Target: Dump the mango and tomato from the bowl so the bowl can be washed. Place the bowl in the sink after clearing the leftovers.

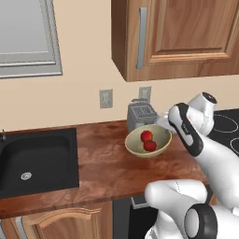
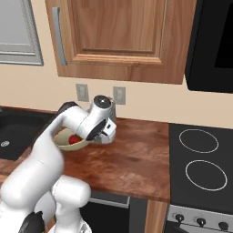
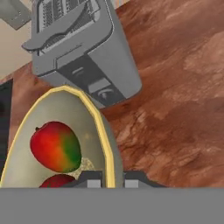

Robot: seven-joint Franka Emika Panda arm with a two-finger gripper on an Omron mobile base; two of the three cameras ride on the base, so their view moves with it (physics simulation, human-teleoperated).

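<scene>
A: Where is the bowl (image 1: 148, 143) sitting?

B: On the wooden tabletop (image 1: 107, 163), just in front of the grey toaster (image 1: 141, 115) and well apart from the black sink (image 1: 37, 158) at the left; in the right base view the bowl (image 2: 69, 142) shows partly behind the white arm (image 2: 45, 150).

A: What lies in it?

B: A mango (image 3: 56, 146), red shading to green, and a red tomato (image 3: 57, 180) beside it; from the left base view the mango (image 1: 146, 136) sits nearer the toaster and the tomato (image 1: 150, 146) nearer the front.

A: And the pincer (image 3: 113, 180)?

B: In the hand view its two dark fingertips (image 3: 89, 180) stand either side of the bowl's (image 3: 65, 113) yellow rim, one inside and one outside; the gap is narrow, about the thickness of the rim; whether the pads truly press it I cannot tell.

A: The toaster (image 3: 83, 48) from there?

B: Close behind the rim, tilted in the view, its slots on top.
</scene>
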